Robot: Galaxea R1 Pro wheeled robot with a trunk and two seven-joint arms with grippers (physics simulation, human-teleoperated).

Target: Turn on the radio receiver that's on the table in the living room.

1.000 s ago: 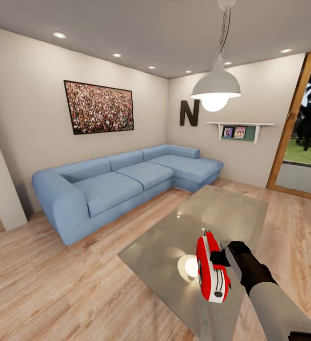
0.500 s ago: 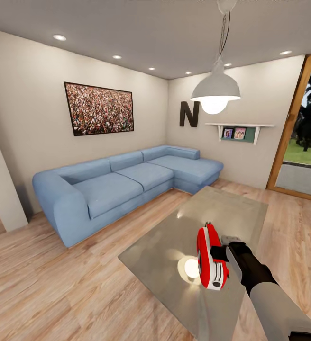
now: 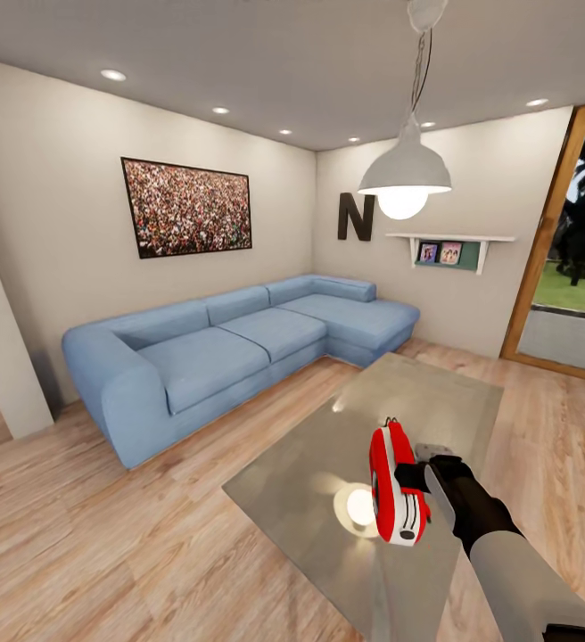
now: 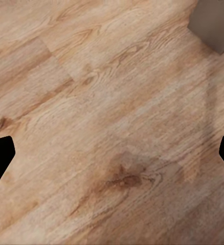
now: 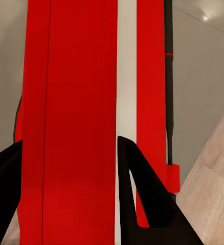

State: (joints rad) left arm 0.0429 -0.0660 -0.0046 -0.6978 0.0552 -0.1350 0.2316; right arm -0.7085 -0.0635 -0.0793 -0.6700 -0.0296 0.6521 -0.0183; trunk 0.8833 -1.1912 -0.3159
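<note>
Table (image 3: 435, 392): grey glass top, reflective, with the radio receiver (image 3: 396, 486) held on edge above its near end by the right gripper (image 3: 415, 481), fingers clamped across the red body. Radio: small rigid glossy shell, probably light but slippery, so a grip across the flat faces near mid-body seems safest. Left gripper (image 4: 112, 158): spread wide over bare wood floor (image 4: 91, 102), holding nothing.

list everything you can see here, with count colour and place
radio receiver: 1, red with white trim, held above the table's near end
table: 1, grey glass top, centre right
sofa: 1, blue L-shaped, along the left and back walls
wall picture: 1, crowd pattern, above the sofa
letter N: 1, black, back wall
pendant lamp: 1, white, lit, over the table
shelf: 1, white, two framed photos, back wall
floor: light wood
right gripper: black, shut on the radio
left gripper: black fingertips apart, over bare floor
</note>
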